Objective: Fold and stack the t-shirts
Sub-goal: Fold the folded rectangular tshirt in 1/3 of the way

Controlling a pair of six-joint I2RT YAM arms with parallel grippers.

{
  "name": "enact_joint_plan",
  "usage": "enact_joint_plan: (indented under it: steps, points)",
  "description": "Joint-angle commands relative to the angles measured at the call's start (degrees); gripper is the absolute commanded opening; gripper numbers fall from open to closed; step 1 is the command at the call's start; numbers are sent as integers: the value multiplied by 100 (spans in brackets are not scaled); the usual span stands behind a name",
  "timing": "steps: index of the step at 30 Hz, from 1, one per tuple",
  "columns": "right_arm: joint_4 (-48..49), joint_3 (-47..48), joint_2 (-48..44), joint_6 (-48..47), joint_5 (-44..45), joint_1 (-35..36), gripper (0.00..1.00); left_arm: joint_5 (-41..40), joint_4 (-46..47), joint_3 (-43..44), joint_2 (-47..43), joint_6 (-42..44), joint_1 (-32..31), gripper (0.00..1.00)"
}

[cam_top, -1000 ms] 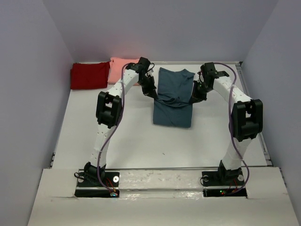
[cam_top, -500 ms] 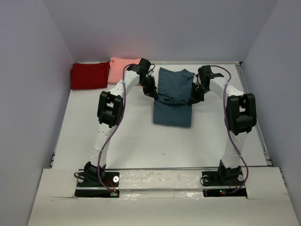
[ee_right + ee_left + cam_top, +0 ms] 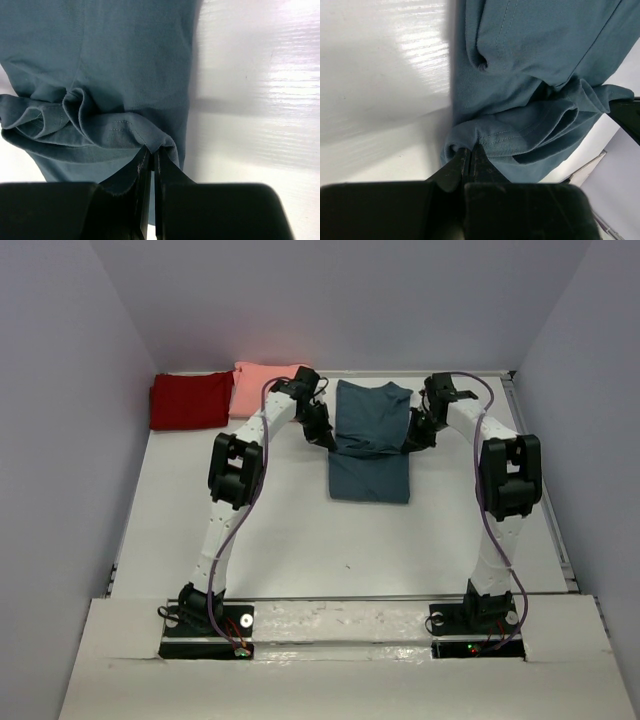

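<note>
Pinching the teal t-shirt (image 3: 370, 475), left hand (image 3: 470, 155) and right hand (image 3: 151, 152) hang over a glossy white table (image 3: 280, 530) between lilac walls (image 3: 60, 440).

1. I see the large dark teal-blue cotton t-shirt (image 3: 370, 465) lying on the white table (image 3: 290, 530), near its far edge and a little right of the middle.
2. The dark red cotton tee (image 3: 188, 400) sits in the far left corner, and the salmon-pink cotton tee (image 3: 262, 385) lies against its right side.
3. My left gripper (image 3: 322, 432) is at the teal shirt's left edge and my right gripper (image 3: 418, 435) at its right edge, with a raised fold between them.
</note>
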Motion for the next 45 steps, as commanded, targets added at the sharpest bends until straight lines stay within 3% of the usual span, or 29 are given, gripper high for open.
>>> enact_joint_plan:
  steps: [1, 2, 3, 6, 7, 9, 10, 15, 24, 29, 31, 32, 33, 34, 35, 39, 40, 44, 45]
  points:
    - [262, 306, 27, 60, 175, -98, 7, -32, 108, 131, -71, 15, 76, 0]
    - [262, 306, 18, 77, 219, -98, 14, -41, 126, 131, -79, 15, 76, 0]
    - [271, 306, 9, 86, 298, -98, 30, -67, 135, 131, -88, 15, 103, 4]
    - [297, 271, -52, 95, 360, -98, 50, -146, 187, 122, -158, 24, 112, 27]
    - [323, 245, -78, 95, 351, -98, 51, -181, 231, 122, -246, 32, 120, 42]
    - [393, 192, -175, 95, 316, -98, 57, -373, 319, 70, -369, 33, 129, 61]
    - [411, 175, -210, 78, 299, -98, 57, -427, 415, 43, -509, 24, 147, 65]
    - [630, 9, -561, 77, 246, -98, 58, -699, 828, -150, -957, -117, 226, 74]
    - [1298, -571, -1589, 121, 0, -98, 59, -928, 943, -229, -1616, 67, 296, 75]
    - [1387, -1054, -1941, 183, -333, -98, 58, -569, 1311, -1052, -2127, 217, 314, 75]
    - [1431, -1248, -1959, 244, -562, -98, 52, -25, 1827, -1502, -2354, 165, 314, 74]
    - [1440, -1319, -1942, 253, -650, -98, 45, 168, 2005, -1739, -2408, 103, 314, 74]
    - [1466, -1407, -1872, 271, -790, -98, 16, 318, 2163, -2141, -2452, -19, 314, 74]
    - [1475, -1416, -1811, 314, -861, -98, 0, 607, 2426, -2302, -2487, -64, 305, 74]
    - [1475, -1416, -1749, 332, -923, -98, 0, 723, 2507, -2434, -2479, -90, 305, 73]
    - [1624, -1337, -1547, 446, -1169, -98, 0, 1215, 2841, -2734, -2409, -82, 235, 48]
    - [1650, -1294, -1416, 464, -1309, -98, 0, 1373, 2877, -2743, -2383, -99, 226, 34]
    - [1756, -1135, -1160, 570, -1556, -98, 0, 1541, 3079, -2805, -2233, -222, 182, 0]
    - [1773, -1126, -1133, 587, -1591, -98, 0, 1550, 3088, -2796, -2215, -222, 173, 0]
